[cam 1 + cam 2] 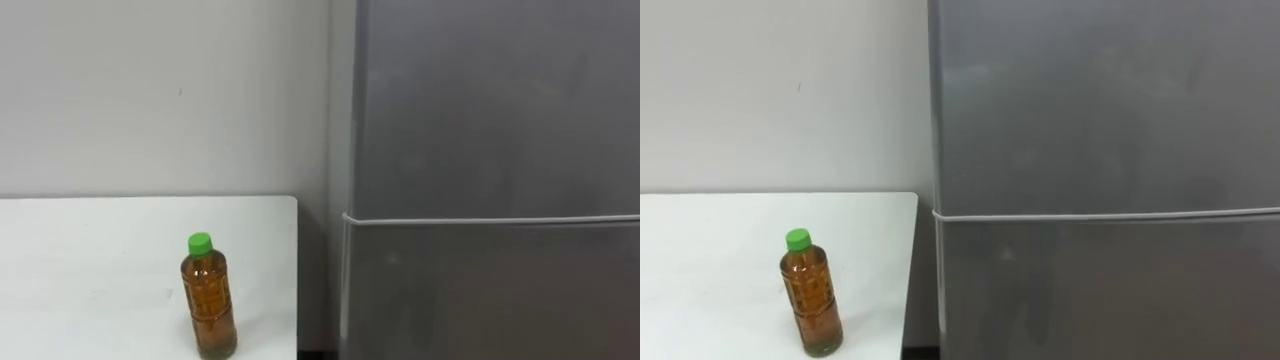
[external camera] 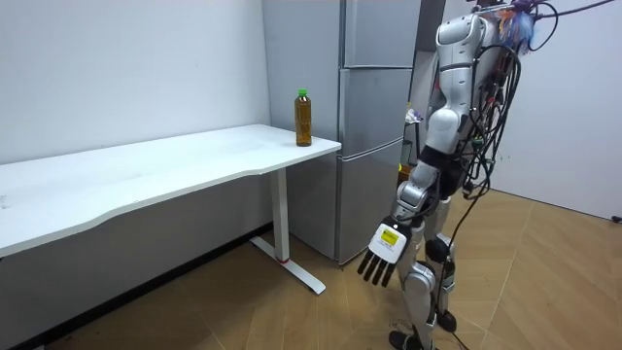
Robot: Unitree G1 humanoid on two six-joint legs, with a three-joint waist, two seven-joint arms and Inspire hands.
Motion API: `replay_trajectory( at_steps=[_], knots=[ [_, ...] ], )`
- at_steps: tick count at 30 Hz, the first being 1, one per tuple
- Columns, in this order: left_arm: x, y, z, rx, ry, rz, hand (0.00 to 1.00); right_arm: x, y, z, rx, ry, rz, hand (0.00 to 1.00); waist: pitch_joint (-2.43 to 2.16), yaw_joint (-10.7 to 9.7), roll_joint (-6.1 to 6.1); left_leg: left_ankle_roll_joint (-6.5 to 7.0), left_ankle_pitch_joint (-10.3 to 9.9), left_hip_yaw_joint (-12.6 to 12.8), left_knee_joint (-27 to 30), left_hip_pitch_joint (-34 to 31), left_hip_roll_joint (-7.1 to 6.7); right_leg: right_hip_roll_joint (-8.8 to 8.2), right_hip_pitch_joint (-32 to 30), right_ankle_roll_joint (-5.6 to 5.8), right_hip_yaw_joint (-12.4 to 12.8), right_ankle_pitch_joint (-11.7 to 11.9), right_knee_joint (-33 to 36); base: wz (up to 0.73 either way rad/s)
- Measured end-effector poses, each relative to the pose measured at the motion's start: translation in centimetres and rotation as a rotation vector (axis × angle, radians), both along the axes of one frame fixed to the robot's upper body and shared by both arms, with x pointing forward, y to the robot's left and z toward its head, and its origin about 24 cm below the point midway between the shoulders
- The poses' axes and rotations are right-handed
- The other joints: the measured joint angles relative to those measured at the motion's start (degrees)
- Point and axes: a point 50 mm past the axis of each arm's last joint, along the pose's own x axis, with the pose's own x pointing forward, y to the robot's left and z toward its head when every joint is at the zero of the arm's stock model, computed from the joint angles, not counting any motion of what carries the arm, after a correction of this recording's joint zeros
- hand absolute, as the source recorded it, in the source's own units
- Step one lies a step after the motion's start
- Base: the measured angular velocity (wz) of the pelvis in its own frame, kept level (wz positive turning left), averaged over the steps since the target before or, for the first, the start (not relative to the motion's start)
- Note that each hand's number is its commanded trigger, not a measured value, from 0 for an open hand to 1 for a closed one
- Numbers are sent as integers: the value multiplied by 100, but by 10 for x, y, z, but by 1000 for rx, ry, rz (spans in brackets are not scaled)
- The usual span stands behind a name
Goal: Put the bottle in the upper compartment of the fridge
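Note:
An amber bottle (image 1: pixel 209 300) with a green cap stands upright on the white table (image 1: pixel 90 270), near its right end. Right of it stands the grey fridge (image 1: pixel 490 110); its upper door (image 1: pixel 1100 100) and lower door (image 1: pixel 1110 290) are both shut, with a seam between them. In the room view the bottle (image 2: pixel 303 119) sits at the table corner closest to the fridge (image 2: pixel 374 97). I stand upright on the wooden floor a step back from the fridge. My left hand (image 2: pixel 384 255) hangs by my thigh with straight fingers, holding nothing.
A narrow dark gap separates the table's right edge (image 1: pixel 296 280) from the fridge side. The long table (image 2: pixel 146 170) runs along the pale wall toward the room view's left. Wooden floor (image 2: pixel 544 292) lies open around me.

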Motion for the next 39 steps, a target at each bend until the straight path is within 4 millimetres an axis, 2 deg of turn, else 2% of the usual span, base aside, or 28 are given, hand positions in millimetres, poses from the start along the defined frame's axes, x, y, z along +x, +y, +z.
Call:
replay_trajectory(
  at_steps=[3,7,12,15,17,21,27,32,35,39],
  knots=[
    [2,4,1,17,-25,64,0,0,0,0,-1,-1,1,0,-17,14,30,-1,0,1,19,-19,1,3,6,-1,3,1,4,0],
    [15,12,7,48,-127,178,0,-2,-2,0,-9,-6,-13,0,-33,19,98,-1,0,19,21,23,0,4,28,-2,1,1,10,0],
    [30,20,12,75,-226,307,0,-3,-6,1,-17,-10,-35,0,-31,8,205,-1,0,12,-14,103,-19,3,116,-1,32,1,13,-2],
    [40,28,19,109,-303,391,0,-1,-10,3,-31,-24,-36,0,-3,13,258,-1,0,12,-15,124,-13,5,102,-1,36,1,18,0],
    [51,32,26,129,-364,424,0,-1,-15,5,-45,-34,-18,0,1,0,336,0,0,8,-11,112,-12,-3,93,-1,30,1,19,0],
    [75,37,40,149,-503,456,0,0,-17,6,-54,-46,-7,0,-3,8,359,-2,2,5,20,40,-34,-2,33,-2,22,0,24,0],
    [111,42,70,169,-713,454,0,-4,-19,7,-67,-58,-7,0,-35,13,333,-4,6,0,54,31,-12,0,61,-3,36,0,34,0],
    [146,51,110,200,-937,446,0,-4,-19,7,-73,-53,8,0,-30,17,267,-3,3,-31,42,87,-4,-1,87,-2,29,0,20,1],
    [160,54,134,224,-1048,440,0,-5,-19,6,-68,-49,-2,0,-36,10,274,-3,3,-31,26,99,-3,4,89,-3,42,0,23,0],
    [173,55,163,237,-1186,429,0,-7,-19,7,-65,-49,-14,0,-23,3,270,-4,4,-31,17,137,-11,11,105,-3,53,0,24,0]
  ],
)
